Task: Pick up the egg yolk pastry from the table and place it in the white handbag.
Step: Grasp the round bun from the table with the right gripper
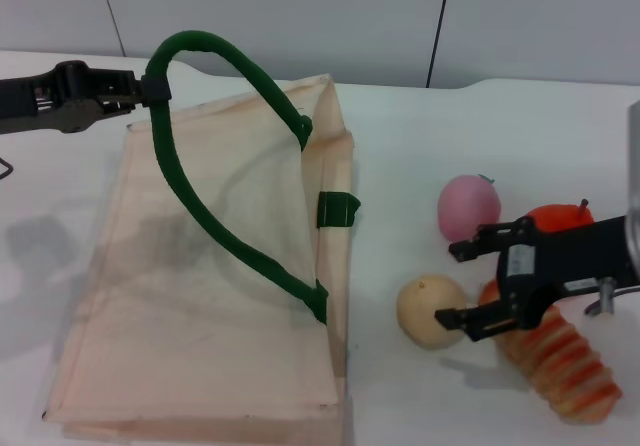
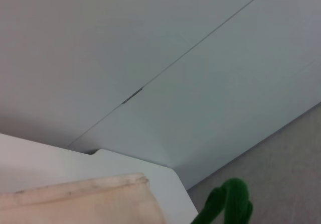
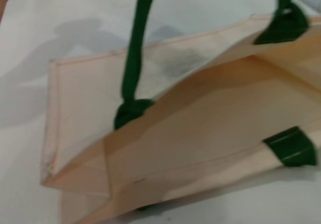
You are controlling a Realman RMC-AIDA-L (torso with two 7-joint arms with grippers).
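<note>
The egg yolk pastry (image 1: 428, 311) is a pale cream ball on the table, right of the white handbag (image 1: 200, 296). My right gripper (image 1: 451, 285) is open just right of the pastry, and its lower finger reaches the pastry's right side. My left gripper (image 1: 148, 90) is shut on the bag's green handle (image 1: 215, 51) and holds it up at the back left, so the mouth gapes. The right wrist view shows the bag's open mouth (image 3: 210, 128) and a handle (image 3: 135, 58). The left wrist view shows a bag edge (image 2: 75, 196) and a handle tip (image 2: 228, 204).
A pink ball (image 1: 468, 206) lies behind the right gripper. A ridged orange-striped bread roll (image 1: 562, 364) lies under the right arm, and a round orange item (image 1: 558, 216) sits behind it. A grey wall runs along the table's far edge.
</note>
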